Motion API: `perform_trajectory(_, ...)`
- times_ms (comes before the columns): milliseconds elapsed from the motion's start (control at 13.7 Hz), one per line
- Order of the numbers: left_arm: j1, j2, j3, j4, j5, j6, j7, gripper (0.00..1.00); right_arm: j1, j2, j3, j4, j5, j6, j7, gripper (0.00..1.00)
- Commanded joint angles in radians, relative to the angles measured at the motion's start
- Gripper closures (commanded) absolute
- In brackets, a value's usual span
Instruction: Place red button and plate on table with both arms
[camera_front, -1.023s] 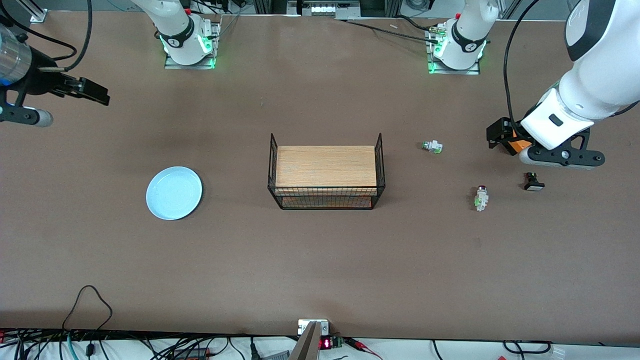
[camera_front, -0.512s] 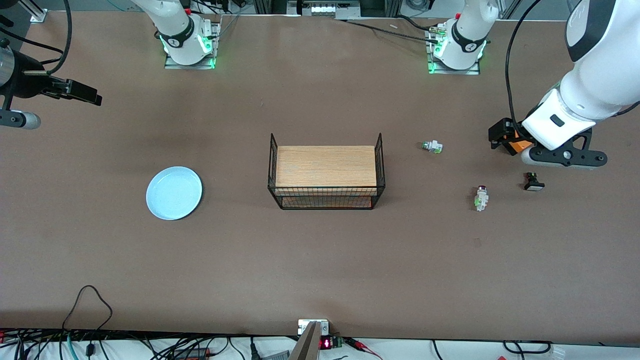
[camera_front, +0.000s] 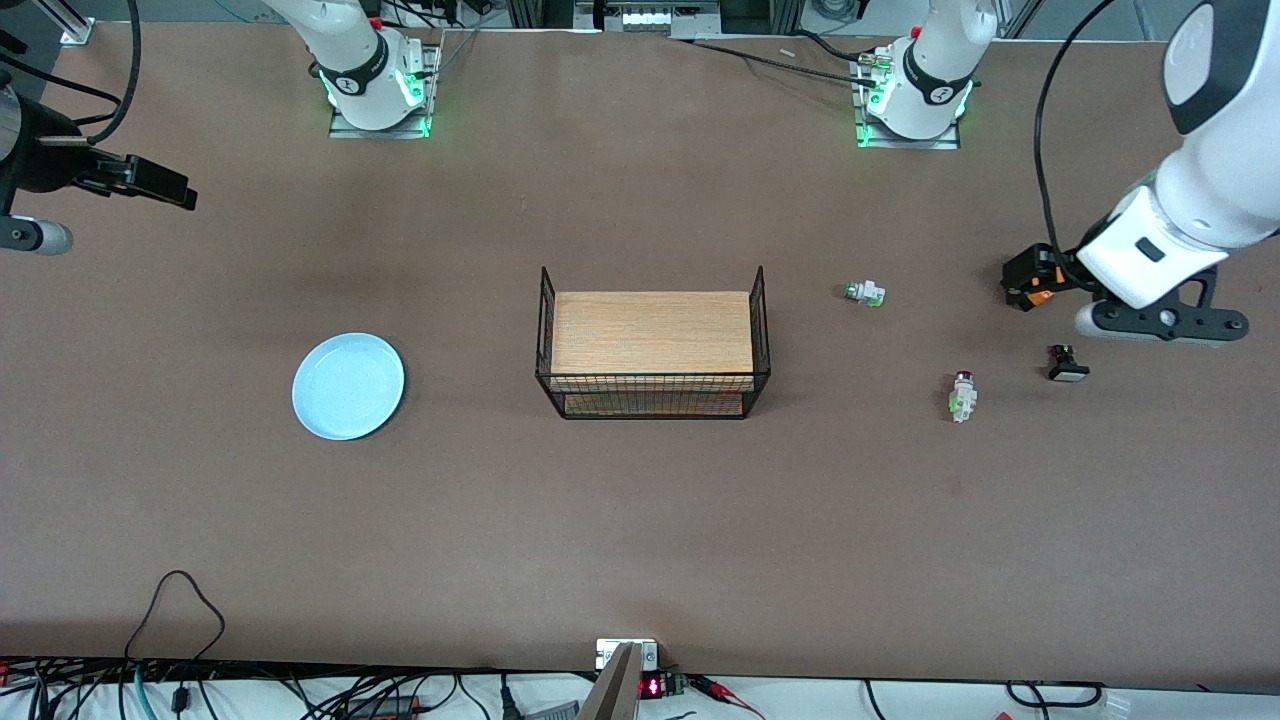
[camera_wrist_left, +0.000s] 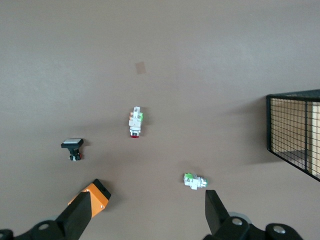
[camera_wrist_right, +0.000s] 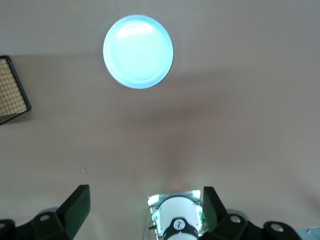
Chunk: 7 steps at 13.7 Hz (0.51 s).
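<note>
Watching remotely, I see both end effectors released and empty in the air. My left end effector (camera_wrist_left: 147, 215) hangs over the table (camera_front: 640, 520) at its own arm's end. The red button (camera_front: 962, 396) lies at about seven o'clock from it in the front view, beside the black-and-white part (camera_front: 1067, 364). My right end effector (camera_wrist_right: 145, 212) hangs over the other end, and the light blue plate (camera_front: 348, 386) sits on the table near the wire rack (camera_front: 653, 345).

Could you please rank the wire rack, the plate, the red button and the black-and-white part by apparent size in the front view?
1. wire rack
2. plate
3. red button and black-and-white part: both tiny and look alike in size, so unranked.
</note>
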Motion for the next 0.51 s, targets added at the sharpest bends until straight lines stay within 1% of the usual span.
perform_trajectory(0,0.013,-0.134,0.003,-0.197,-0.016,0.143,0.052,0.00,-0.002,0.015,0.008,0.033,-0.024,0.054,-0.013,0.00)
perform_trajectory(73,0.011,-0.151,0.003,-0.225,-0.016,0.167,0.049,0.00,-0.004,0.015,0.008,0.033,-0.036,0.067,-0.013,0.00)
perform_trajectory(219,0.011,-0.147,0.005,-0.219,-0.016,0.167,0.054,0.00,-0.002,0.015,0.008,0.031,-0.061,0.065,-0.014,0.00)
perform_trajectory(438,0.010,-0.144,0.006,-0.217,-0.014,0.162,0.048,0.00,-0.008,0.026,0.006,0.031,-0.052,0.057,-0.022,0.00)
